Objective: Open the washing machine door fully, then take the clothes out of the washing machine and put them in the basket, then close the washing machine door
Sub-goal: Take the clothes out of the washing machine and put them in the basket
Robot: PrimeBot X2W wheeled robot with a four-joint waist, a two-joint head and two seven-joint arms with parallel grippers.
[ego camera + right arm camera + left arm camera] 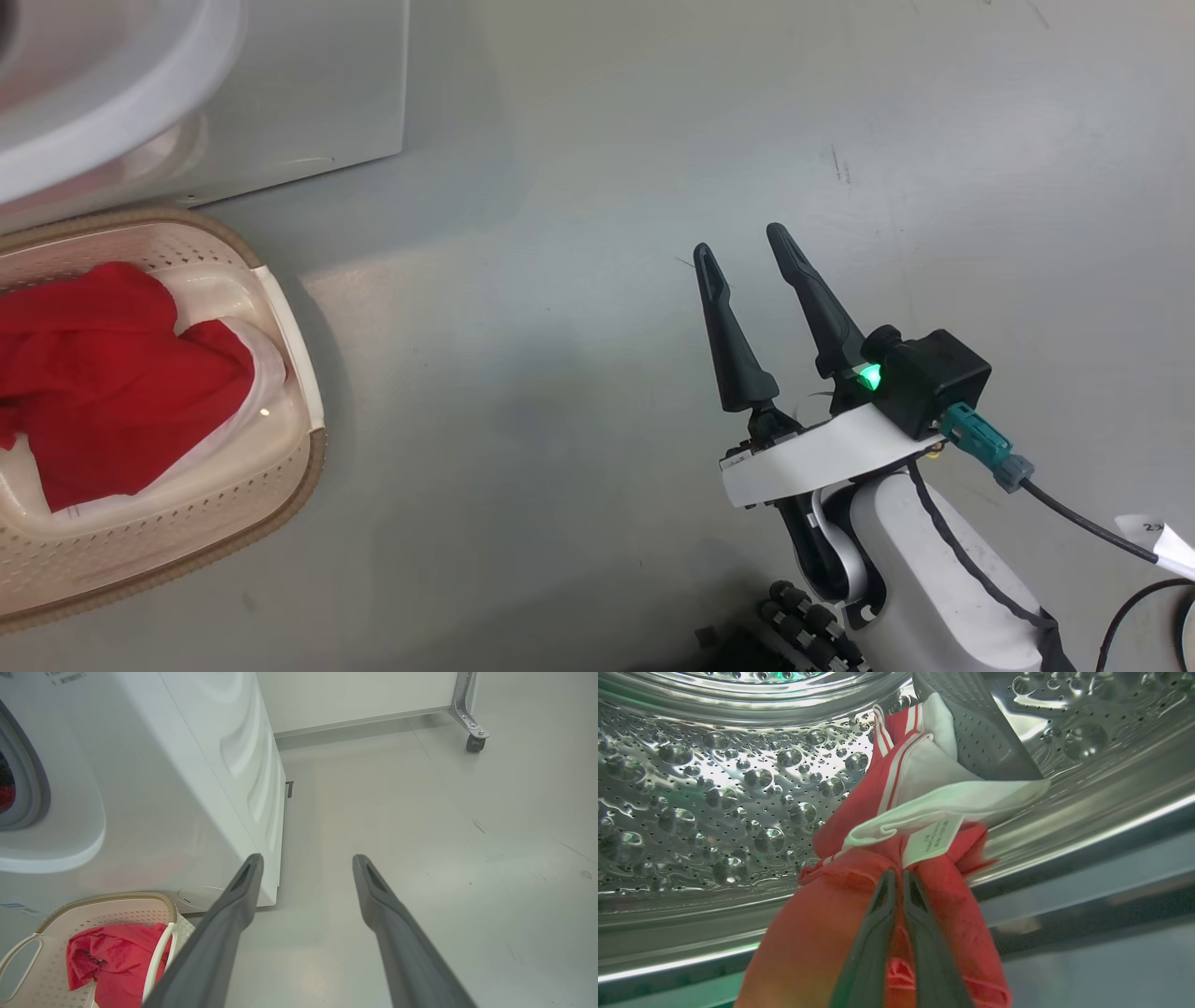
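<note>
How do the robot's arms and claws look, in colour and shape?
The right claw has two long, dark grey, tapering fingers with slotted tips. Behind them sits a black box with a green light, a teal plug and a black cable. The forearm is white. The left claw has the same dark fingers.

One washing machine [187,788]; one basket [297,355]; two garments [850,816].

Left tool [899,873] tight together, right tool [740,240] wide apart.
</note>
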